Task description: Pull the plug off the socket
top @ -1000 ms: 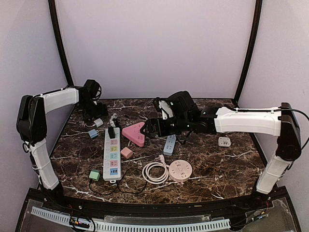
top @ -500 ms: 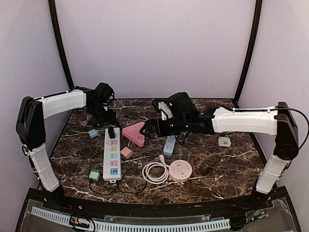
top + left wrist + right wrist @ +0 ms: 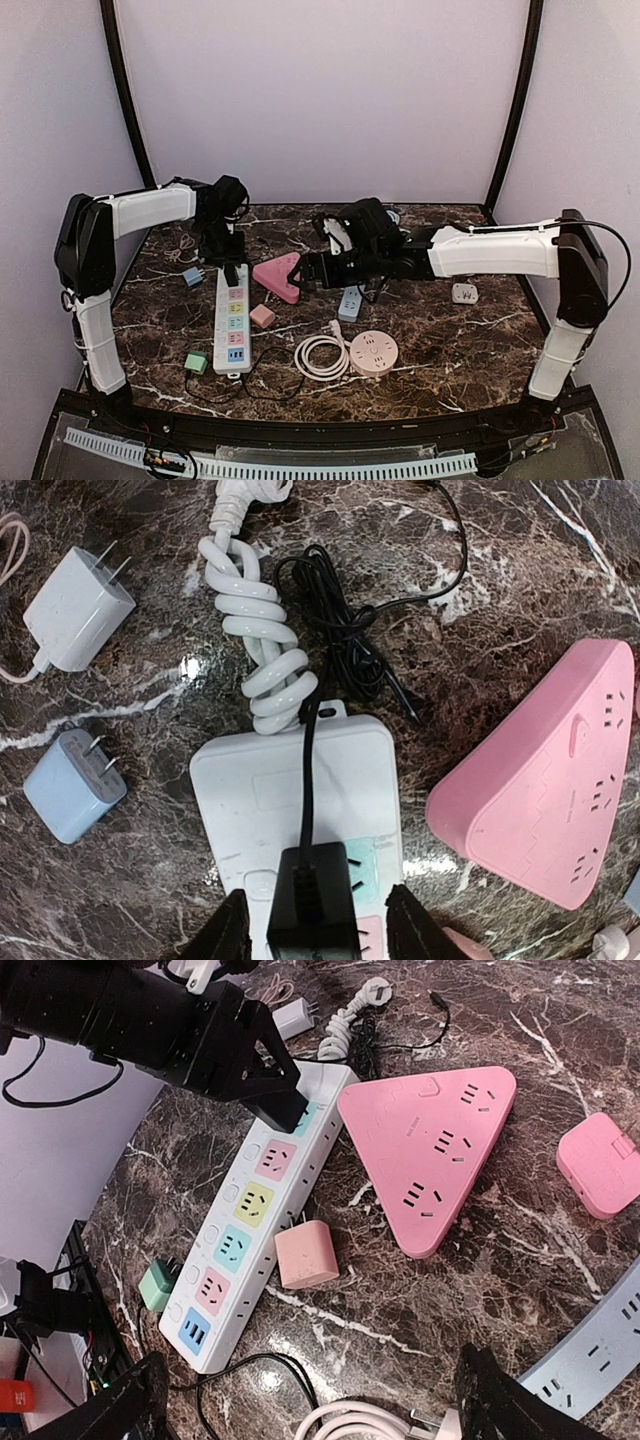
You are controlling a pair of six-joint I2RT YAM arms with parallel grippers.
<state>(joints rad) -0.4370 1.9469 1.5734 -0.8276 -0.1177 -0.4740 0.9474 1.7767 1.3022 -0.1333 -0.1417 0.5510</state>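
The black plug (image 3: 313, 900) sits in the socket at the 12 o'clock end of the long white power strip (image 3: 232, 322). The strip lies on the dark stone table (image 3: 470, 340), over toward the 9 o'clock side. A thin black cord (image 3: 308, 770) runs from the plug toward 12 o'clock, next to a twisted white cord (image 3: 262, 630). The left gripper (image 3: 320, 935) is down over the plug. Its two fingers (image 3: 228, 935) stand apart, one at 9 o'clock of the plug and one at 3 o'clock. There is a small gap on each side, so they are not squeezing it. In the left wrist view, a blue charger (image 3: 75, 785) lies at 9 o'clock of the strip's end and a white charger (image 3: 78, 610) at about 10 o'clock. A pink triangle socket block (image 3: 278, 276) lies just beside the plug at 3 o'clock. The right gripper (image 3: 308, 268) hangs at the triangle's 3 o'clock side, with its fingers spread wide and nothing between them. A small pink cube (image 3: 262, 316) rests close to the strip, at 3 o'clock of its middle.
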